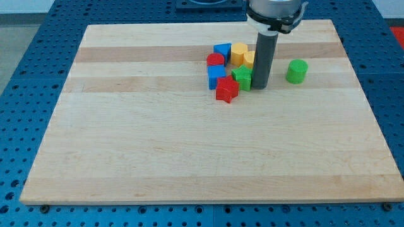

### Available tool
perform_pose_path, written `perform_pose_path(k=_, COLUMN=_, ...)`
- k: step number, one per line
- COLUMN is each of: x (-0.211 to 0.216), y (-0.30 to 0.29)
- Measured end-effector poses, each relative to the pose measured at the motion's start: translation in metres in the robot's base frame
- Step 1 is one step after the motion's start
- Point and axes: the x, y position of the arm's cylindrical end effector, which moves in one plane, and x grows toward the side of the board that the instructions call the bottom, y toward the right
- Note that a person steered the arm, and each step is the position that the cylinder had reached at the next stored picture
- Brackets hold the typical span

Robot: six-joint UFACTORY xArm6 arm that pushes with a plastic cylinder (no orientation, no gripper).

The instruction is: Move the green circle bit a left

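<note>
The green circle (297, 71) is a short green cylinder standing alone on the wooden board (189, 145), toward the view's upper right. My tip (260, 86) rests on the board to the left of the green circle, with a gap between them. The tip sits right beside a green star block (242, 77), at the right edge of a cluster of blocks.
The cluster left of my tip holds a red star (227, 90), a blue cube (216, 76), a red circle (215, 60), a blue triangle-like block (222, 50), a yellow block (238, 53) and another yellow block (250, 59) partly hidden behind the rod.
</note>
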Motion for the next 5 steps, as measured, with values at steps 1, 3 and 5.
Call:
perform_pose_path(k=1, x=0.003, y=0.002)
perform_pose_path(k=3, x=0.031, y=0.032)
perform_pose_path(k=5, x=0.02, y=0.103)
